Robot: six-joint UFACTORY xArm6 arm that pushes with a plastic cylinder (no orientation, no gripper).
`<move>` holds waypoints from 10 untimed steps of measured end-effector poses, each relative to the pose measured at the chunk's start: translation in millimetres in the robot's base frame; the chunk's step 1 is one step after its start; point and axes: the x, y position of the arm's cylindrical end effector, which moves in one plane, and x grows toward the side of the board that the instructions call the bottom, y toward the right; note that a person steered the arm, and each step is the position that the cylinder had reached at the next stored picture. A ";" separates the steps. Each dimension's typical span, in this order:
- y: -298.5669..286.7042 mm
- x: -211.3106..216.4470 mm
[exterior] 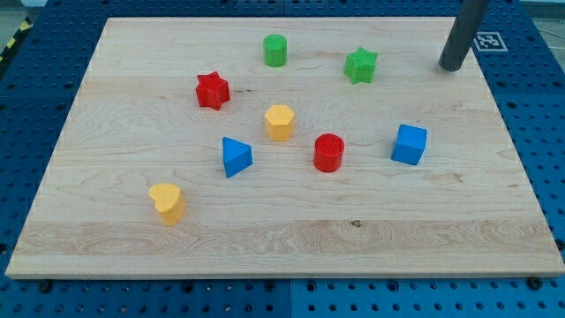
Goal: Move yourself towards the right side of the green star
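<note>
The green star (360,64) lies near the view's top, right of centre, on the wooden board (282,230). My tip (451,66) is the lower end of a dark rod that comes down from the view's top right. It stands to the right of the green star, about a hundred pixels away at nearly the same height in the view, touching no block.
A green cylinder (275,50) lies left of the star. A red star (212,90), a yellow hexagonal block (279,122), a blue triangular block (235,156), a red cylinder (328,152), a blue cube (409,144) and a yellow heart-like block (167,202) lie lower down.
</note>
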 end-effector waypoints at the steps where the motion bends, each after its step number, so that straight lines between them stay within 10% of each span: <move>1: 0.0 1.6; 10: -18.6 7.7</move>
